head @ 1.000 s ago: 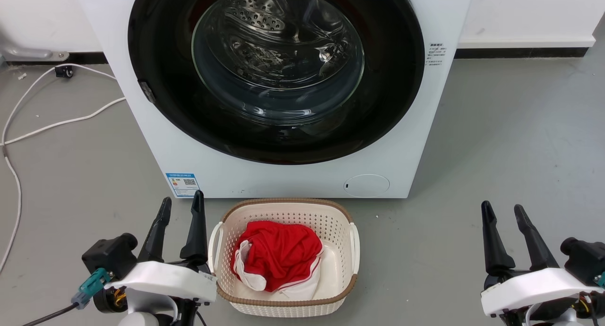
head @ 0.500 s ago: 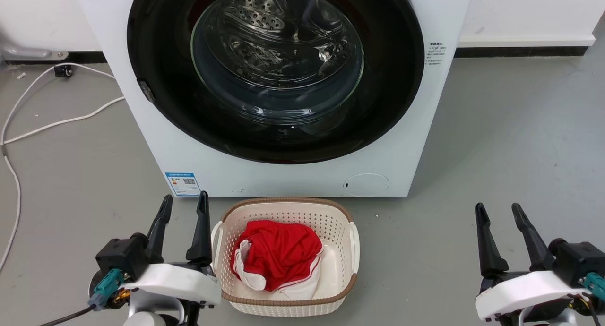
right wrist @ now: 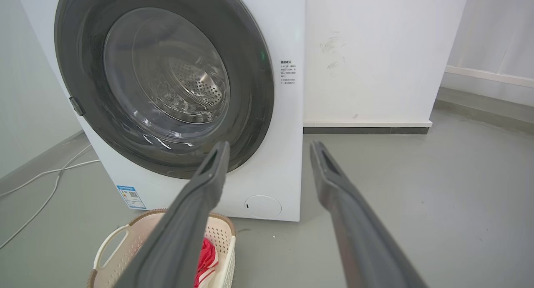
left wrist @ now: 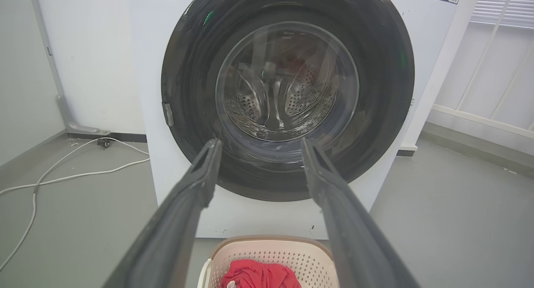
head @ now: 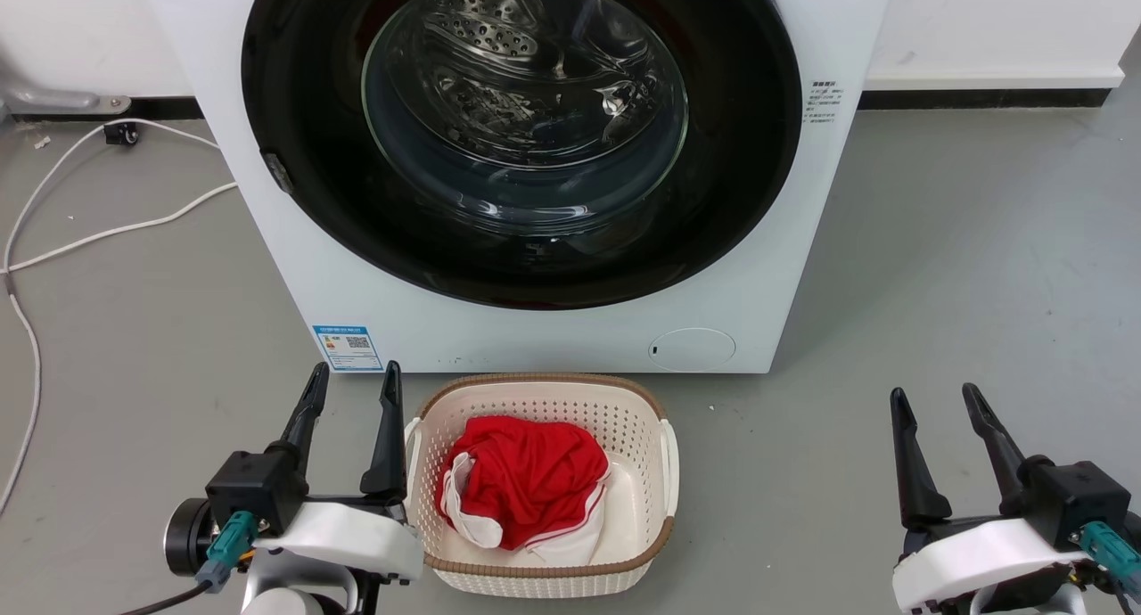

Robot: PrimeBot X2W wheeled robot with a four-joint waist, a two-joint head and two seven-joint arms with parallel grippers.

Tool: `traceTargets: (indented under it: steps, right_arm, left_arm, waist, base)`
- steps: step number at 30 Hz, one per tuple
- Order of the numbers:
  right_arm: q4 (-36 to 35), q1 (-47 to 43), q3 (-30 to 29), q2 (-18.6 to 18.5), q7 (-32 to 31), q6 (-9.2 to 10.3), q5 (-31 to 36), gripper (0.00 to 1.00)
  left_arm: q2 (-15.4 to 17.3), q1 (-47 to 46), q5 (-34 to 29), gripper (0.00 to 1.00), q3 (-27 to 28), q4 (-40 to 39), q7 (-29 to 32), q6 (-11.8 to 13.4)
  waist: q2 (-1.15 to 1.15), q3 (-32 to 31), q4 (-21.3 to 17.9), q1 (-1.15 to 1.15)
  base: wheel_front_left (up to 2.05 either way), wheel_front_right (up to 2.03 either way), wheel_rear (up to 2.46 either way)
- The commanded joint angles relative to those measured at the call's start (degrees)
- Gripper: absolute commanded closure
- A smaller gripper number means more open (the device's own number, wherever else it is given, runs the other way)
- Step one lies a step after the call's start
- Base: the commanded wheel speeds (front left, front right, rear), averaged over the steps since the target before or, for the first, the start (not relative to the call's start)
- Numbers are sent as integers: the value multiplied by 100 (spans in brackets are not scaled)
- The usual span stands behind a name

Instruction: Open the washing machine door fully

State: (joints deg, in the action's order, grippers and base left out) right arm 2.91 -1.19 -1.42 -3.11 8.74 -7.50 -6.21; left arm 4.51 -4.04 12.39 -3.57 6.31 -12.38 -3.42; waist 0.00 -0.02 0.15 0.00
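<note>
The large round glossy black washing machine door (head: 524, 134), with its clear bulging glass bowl in the middle, sat shut and flush against the front of the big white box-shaped washing machine (head: 535, 339). It covered nearly the whole width of that front. Through the glass the perforated steel drum was visible. A small grey tab (head: 277, 172) broke the door's black rim on the machine's left side; it was probably the catch or grip point, though the pictures did not settle that.

The task looked to be at its very start, in the approach, with nothing yet touching the door. The next move would likely call for one arm to rise and reach in to the door's rim near that tab, hook or pinch the edge, and pull it out in a wide arc.

Low on the machine's front were a blue label sticker (head: 347, 348) and a round white flap (head: 692, 349). Just in front of the machine stood a cream perforated plastic laundry basket (head: 544, 381) holding a red and white garment (head: 526, 477).

The left gripper (head: 355, 372) hovered in front of the machine's left corner, its fingers spread and empty. The right gripper (head: 932, 392) was off beyond the machine's right corner, likewise spread and empty. Both were well apart from the door.
</note>
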Motion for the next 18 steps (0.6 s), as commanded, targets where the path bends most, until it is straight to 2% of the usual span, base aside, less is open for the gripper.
traceTargets:
  steps: [1,18]
  right_arm:
    - [-51,19,4,22,49,2,137,0]
    - [-21,-3,0,31,258,3,559,0]
  left_arm:
    - [14,-9,-108,0,-21,-21,-55,24]
    - [-61,1,-684,0,-10,-16,-225,-2]
  waist:
    - [0,-1,-3,0]
    - [0,13,-19,0]
  base:
    - [0,0,0]
    - [0,0,0]
